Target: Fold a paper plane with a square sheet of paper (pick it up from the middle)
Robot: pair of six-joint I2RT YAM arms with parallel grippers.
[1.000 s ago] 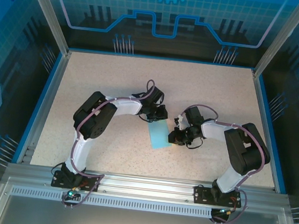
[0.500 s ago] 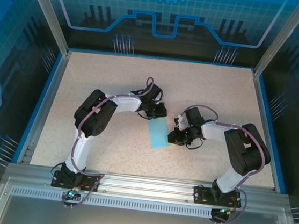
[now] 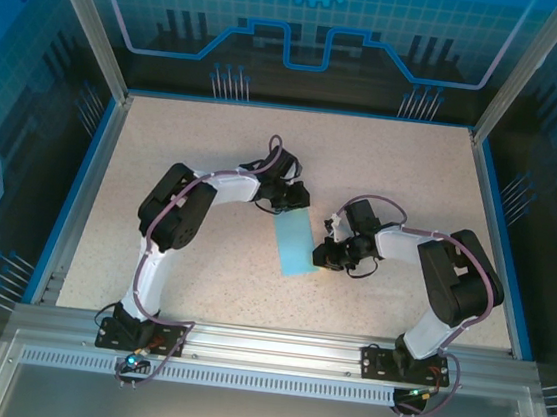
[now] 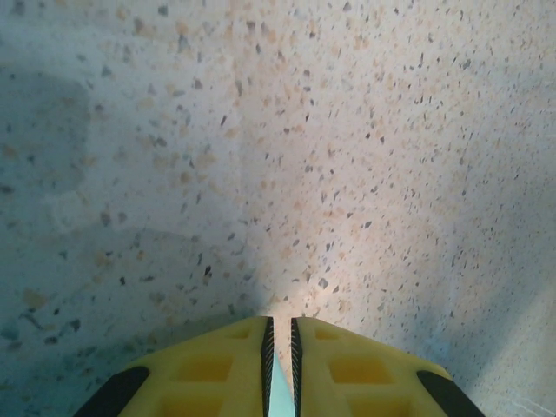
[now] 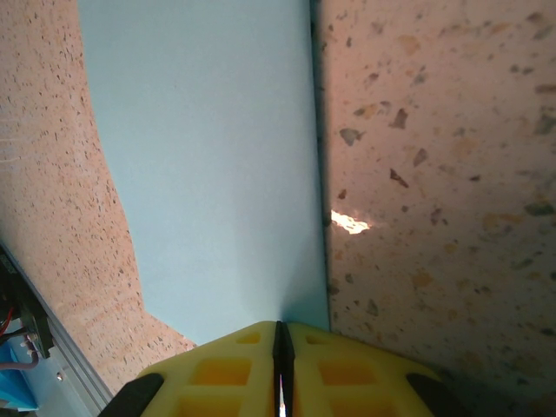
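The sheet of paper (image 3: 292,245) lies flat on the speckled table (image 3: 403,172), about in the middle between the two arms and a little nearer to the front edge than to the back one. From above it appears as a narrow light-blue rectangle, longer than wide and slightly turned, so that its far end points to the left arm. The left gripper (image 3: 294,208) is at this far short edge. In the left wrist view its yellow fingers (image 4: 221,369) stand almost together, with only a thin slit between them, and in this slit a light-blue strip of the paper is visible, so the gripper is slightly open over that edge. In front of its fingertips there is bare table surface. The right gripper (image 3: 319,256) is at the right long edge of the paper, near the lower corner. In the right wrist view its yellow fingers (image 5: 221,365) are nearly together, with a thin slit between them, and the paper comes out directly from between them, so this gripper is slightly open at the paper too. There the paper spreads away smooth and unmarked, with one straight edge and a shadow beside it on the table
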